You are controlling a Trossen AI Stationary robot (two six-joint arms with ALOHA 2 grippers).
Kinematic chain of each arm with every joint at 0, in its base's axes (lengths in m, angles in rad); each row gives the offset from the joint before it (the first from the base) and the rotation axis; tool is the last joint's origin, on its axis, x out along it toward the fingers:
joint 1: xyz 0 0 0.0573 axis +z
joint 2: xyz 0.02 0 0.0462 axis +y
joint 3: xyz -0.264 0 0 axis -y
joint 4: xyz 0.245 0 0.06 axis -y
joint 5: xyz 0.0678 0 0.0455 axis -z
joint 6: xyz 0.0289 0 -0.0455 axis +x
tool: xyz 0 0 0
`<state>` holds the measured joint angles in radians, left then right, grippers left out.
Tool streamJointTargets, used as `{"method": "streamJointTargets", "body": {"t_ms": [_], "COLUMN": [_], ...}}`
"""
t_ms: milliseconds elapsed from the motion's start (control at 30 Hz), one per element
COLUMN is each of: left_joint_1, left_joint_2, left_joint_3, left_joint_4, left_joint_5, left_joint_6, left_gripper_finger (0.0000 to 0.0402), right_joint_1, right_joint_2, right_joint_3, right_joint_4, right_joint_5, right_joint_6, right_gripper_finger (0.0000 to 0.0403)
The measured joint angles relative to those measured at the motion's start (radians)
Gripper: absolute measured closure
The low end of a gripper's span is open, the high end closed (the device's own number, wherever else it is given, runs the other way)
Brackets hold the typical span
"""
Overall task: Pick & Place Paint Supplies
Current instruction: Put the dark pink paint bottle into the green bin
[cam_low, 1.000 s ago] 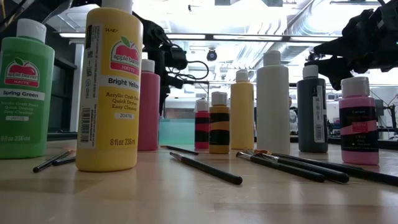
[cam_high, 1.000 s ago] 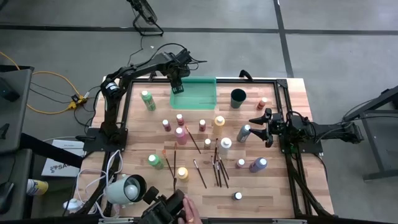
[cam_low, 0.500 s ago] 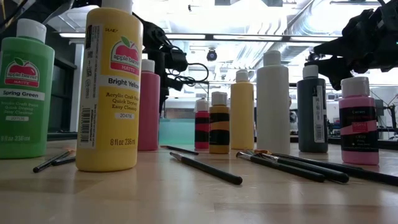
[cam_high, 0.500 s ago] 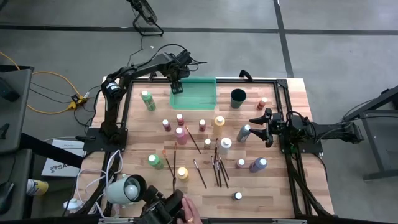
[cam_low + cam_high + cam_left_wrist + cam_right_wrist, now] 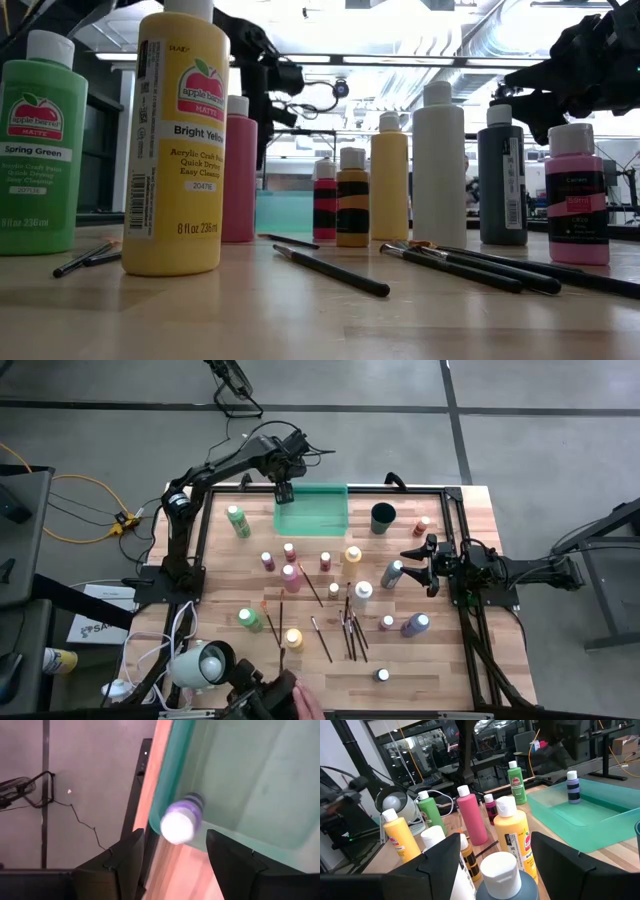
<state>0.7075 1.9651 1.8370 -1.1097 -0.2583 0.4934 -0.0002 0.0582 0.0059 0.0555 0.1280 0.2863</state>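
My left gripper (image 5: 283, 488) hangs open over the far left corner of the green tray (image 5: 325, 520). Right below it, a small purple bottle with a white cap (image 5: 178, 820) stands upright on the tray's floor (image 5: 573, 787), apart from the fingers. My right gripper (image 5: 418, 565) waits open at the table's right side, level, its fingers wide apart just right of the grey bottle (image 5: 392, 573), whose white cap (image 5: 500, 870) shows between them. Other paint bottles (image 5: 291, 575) and dark brushes (image 5: 352, 632) stand and lie across the table's middle.
A dark round cup (image 5: 383, 517) stands right of the tray. A green bottle (image 5: 237, 520) stands to the tray's left, a white-capped red-orange one (image 5: 421, 526) near the right arm. A lamp (image 5: 205, 665) and a person's hand (image 5: 303, 706) are at the near edge.
My left gripper has risen from just above the tray's far left corner and drawn slightly toward the far edge. The right arm has kept still.
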Motion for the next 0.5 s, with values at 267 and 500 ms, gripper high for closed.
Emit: {"method": "streamJointTargets", "body": {"t_ms": [267,500], "left_joint_1": [-0.102,-0.196], "left_joint_2": [-0.228,-0.483], "left_joint_3": [-0.137,-0.406], "left_joint_4": [-0.07,-0.043], "left_joint_5": [0.125,0.288], "left_joint_6": [0.034,0.327], "left_gripper_finger": [0.0193,0.0193], "right_joint_1": [0.0,0.0], "right_joint_2": [0.0,0.0], "right_joint_3": [0.0,0.0], "right_joint_4": [0.0,0.0], "right_joint_5": [0.0,0.0], "right_joint_6": [0.0,0.0], "right_gripper_finger": [0.0166,0.0166]}}
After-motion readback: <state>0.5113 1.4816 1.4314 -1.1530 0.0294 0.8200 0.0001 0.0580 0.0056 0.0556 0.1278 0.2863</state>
